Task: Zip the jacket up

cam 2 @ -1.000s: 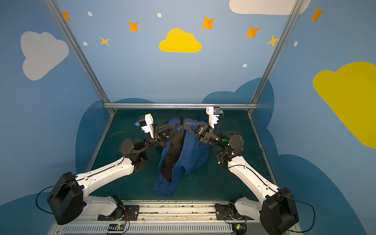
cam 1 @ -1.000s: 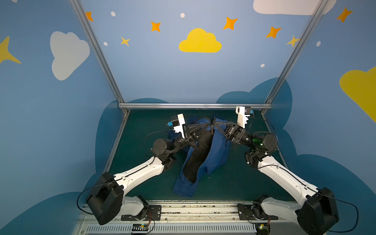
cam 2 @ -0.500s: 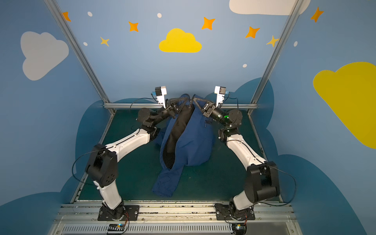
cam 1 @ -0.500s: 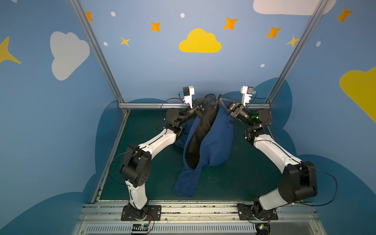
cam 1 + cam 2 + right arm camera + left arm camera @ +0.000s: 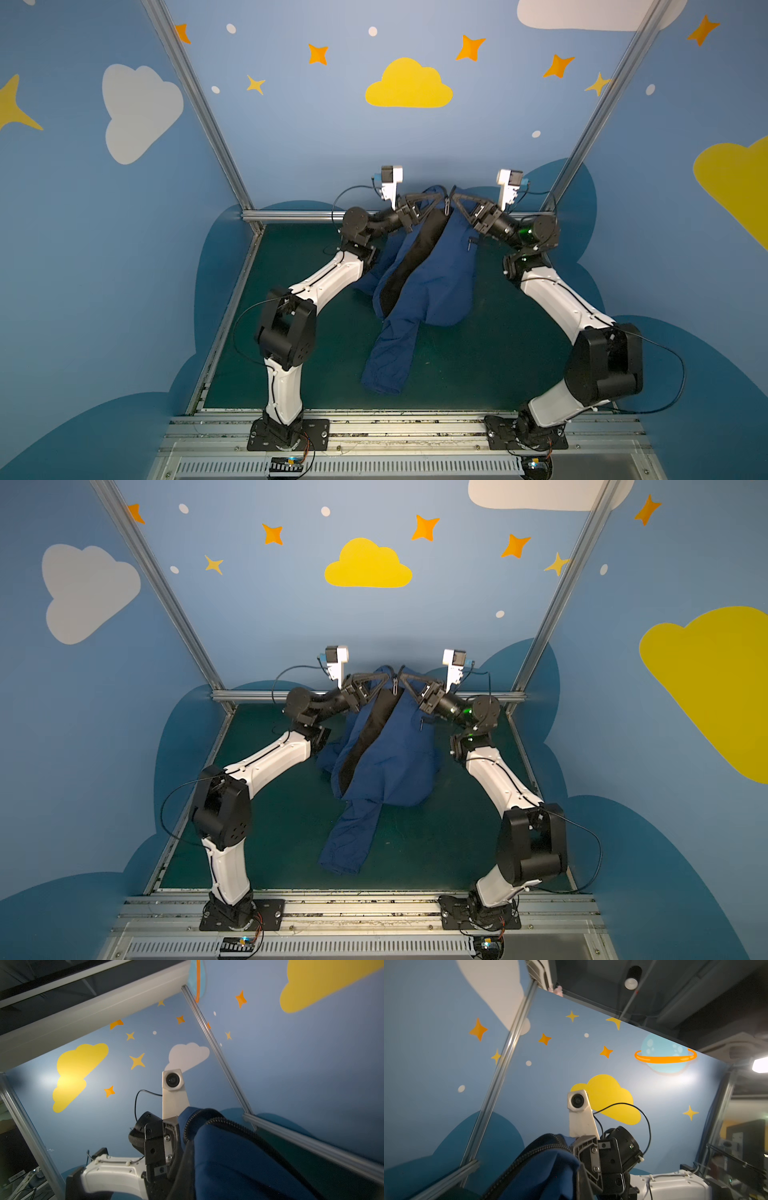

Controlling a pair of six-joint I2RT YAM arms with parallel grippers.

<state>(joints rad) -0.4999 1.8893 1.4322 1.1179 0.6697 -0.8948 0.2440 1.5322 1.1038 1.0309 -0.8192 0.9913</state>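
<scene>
The soft, limp navy jacket (image 5: 428, 282) hangs at the far centre of the counter (image 5: 316, 332), pinched at its raised zipper edges by the closed left fingers (image 5: 432, 199) and right fingers (image 5: 465, 202); light and probably slippery, it is best gripped beside the teeth.

The large navy blue fabric jacket (image 5: 432, 282) lies mid-table on the flat dark green mat (image 5: 478, 365), with its top edge raised at the far end near the silver metal back rail (image 5: 291, 216). The left gripper (image 5: 437, 199) pinches that edge from the left and the right gripper (image 5: 456, 198) from the right, their tips close together. One sleeve (image 5: 386, 361) trails toward the near edge.
</scene>
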